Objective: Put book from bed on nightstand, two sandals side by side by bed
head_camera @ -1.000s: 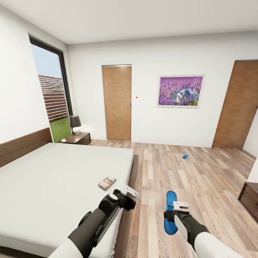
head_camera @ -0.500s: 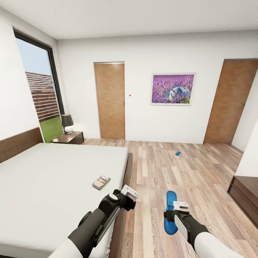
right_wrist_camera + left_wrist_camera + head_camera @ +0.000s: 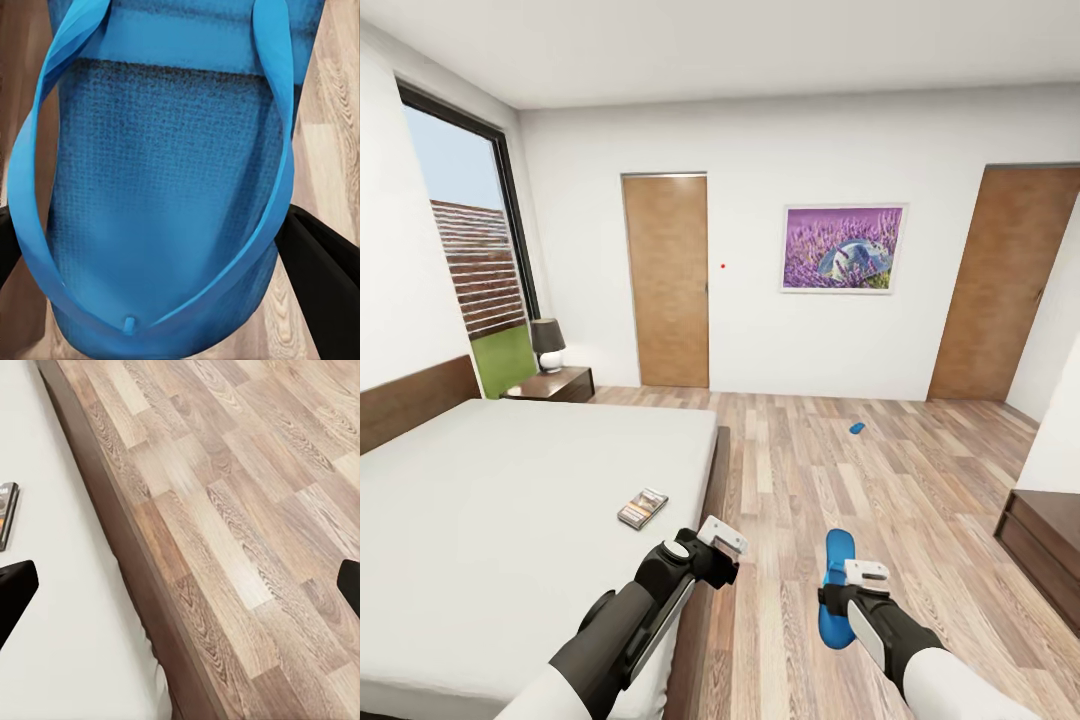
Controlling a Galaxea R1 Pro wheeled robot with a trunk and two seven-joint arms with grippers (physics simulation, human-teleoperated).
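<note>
I have 1 blue sandal point(image 3: 837, 590) clamped in my right tool point(image 3: 847, 583), its sole filling the right wrist view point(image 3: 165, 210) with a dark finger at each side, and it hangs over the wood-plank floor point(image 3: 880, 480) just beside the bed point(image 3: 510, 500). My left tool point(image 3: 722, 540) is spread wide and holding nothing, poised over the dark bed frame edge point(image 3: 142, 585). To do this step well, I think I should lower the sandal flat, sole down, parallel to the frame, close beside it but not touching, leaving room alongside for its mate. The 2nd sandal point(image 3: 856, 428) lies well apart, out on the open floor toward the far wall. The book point(image 3: 642, 508) rests on the mattress near the bed's edge, within my left arm's likely reach. The floor is open; the low dark cabinet point(image 3: 1045, 545) on my right is the 1 edge to mind when turning. The nightstand point(image 3: 555, 384) with its lamp point(image 3: 546, 343) stands beyond the bed, by the window.
</note>
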